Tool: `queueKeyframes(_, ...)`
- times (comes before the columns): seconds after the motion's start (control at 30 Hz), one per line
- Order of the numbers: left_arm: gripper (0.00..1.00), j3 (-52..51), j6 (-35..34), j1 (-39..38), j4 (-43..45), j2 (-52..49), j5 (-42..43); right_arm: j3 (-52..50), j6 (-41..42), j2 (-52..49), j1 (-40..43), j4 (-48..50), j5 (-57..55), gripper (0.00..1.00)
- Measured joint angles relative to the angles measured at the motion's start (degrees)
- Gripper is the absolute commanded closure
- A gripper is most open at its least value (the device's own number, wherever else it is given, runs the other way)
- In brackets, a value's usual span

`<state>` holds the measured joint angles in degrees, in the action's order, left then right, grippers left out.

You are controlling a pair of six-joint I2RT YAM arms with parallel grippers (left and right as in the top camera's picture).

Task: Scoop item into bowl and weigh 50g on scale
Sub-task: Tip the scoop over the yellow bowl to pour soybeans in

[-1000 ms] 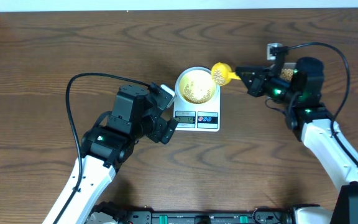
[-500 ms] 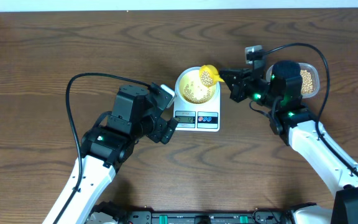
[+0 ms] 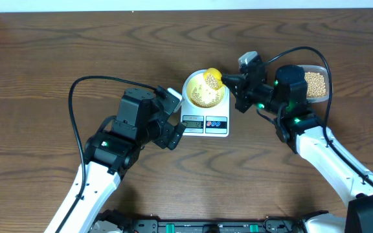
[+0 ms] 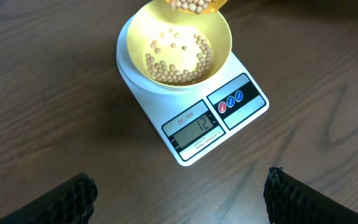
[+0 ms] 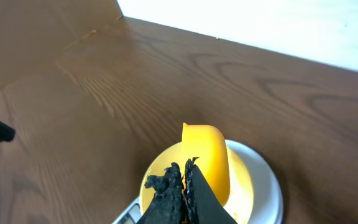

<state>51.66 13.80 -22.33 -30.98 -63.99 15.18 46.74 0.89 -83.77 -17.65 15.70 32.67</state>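
Note:
The pale-yellow bowl (image 3: pixel 204 90) sits on the white scale (image 3: pixel 206 123) and holds a layer of tan beans (image 4: pixel 178 59). The scale's display (image 4: pixel 196 132) faces the near side of the table. My right gripper (image 3: pixel 236 85) is shut on the handle of a yellow scoop (image 3: pixel 212 79), which holds beans over the bowl's right rim; the scoop (image 5: pixel 206 162) also shows from behind in the right wrist view, above the bowl (image 5: pixel 159 180). My left gripper (image 3: pixel 177 133) is open and empty, just left of the scale, its fingers (image 4: pixel 179 193) spread wide.
A clear plastic container of beans (image 3: pixel 316 84) stands at the far right, behind my right arm. A white wall edge runs along the table's far side (image 5: pixel 260 25).
My right gripper has carried the bean-filled scoop leftward from beside the scale to over the bowl's rim. The left arm has not moved.

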Motion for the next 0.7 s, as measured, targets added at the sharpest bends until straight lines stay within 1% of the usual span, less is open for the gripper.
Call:
queueKeyframes(0.5, 0.12, 0.0, 0.0, 0.0, 0.02, 0.0, 0.0, 0.0, -12.33, 0.0, -1.53, -0.04, -0.13, 0.99)
queueKeyframes(0.7, 0.12, 0.0, 0.0, 0.0, 0.02, 0.0, 0.0, 0.0, -15.82, 0.0, -1.7, -0.02, -0.15, 0.99)
